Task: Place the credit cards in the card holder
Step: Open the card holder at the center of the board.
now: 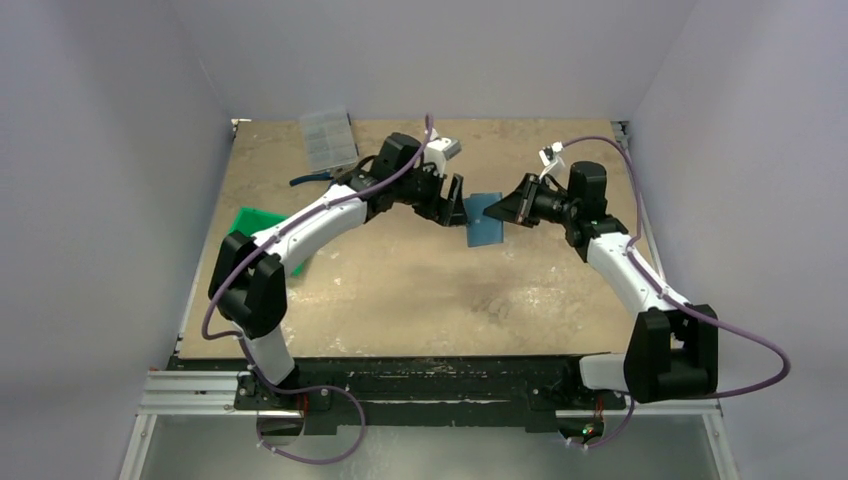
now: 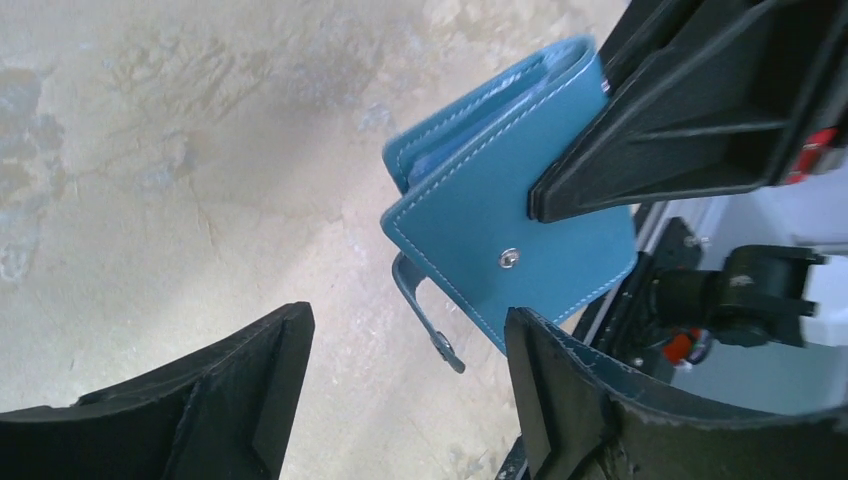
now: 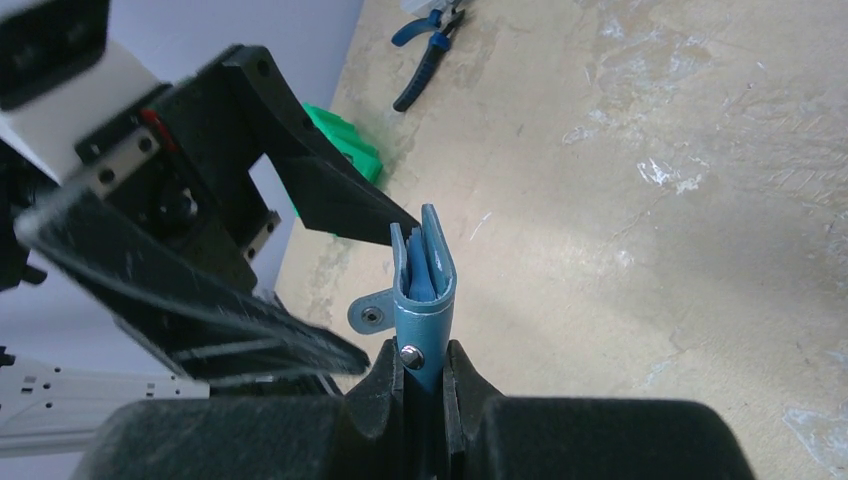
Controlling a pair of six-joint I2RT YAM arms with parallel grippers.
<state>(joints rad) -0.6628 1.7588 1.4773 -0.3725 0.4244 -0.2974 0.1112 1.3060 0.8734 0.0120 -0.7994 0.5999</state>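
Pale lavender walls close in a tan, mottled bench [image 1: 400, 290] on three sides. Above its far middle, clear of the surface, hangs the small teal-blue folding card holder [image 1: 485, 222] with white stitching. The right claw [image 3: 425, 365] is clenched on it, both black fingers pressed flat against the folded spine end beside a silver snap stud. The holder's free edge points away from that claw towards the left arm. In the right wrist view this edge gapes slightly and blue inner leaves show between the covers. Its short clasp tab [image 2: 428, 320] with a metal snap dangles loose from one side.

The left claw [image 2: 405, 330] comes in from the left and stands released, its fingers spread wide and gripping nothing. One fingertip sits just beside the holder's free edge, but I cannot tell whether they touch.

A green plastic tray [image 1: 255, 222] lies at the left edge, partly under the left arm. A clear compartment box [image 1: 328, 138] sits at the far left, with blue-handled pliers [image 1: 315, 178] just nearer.
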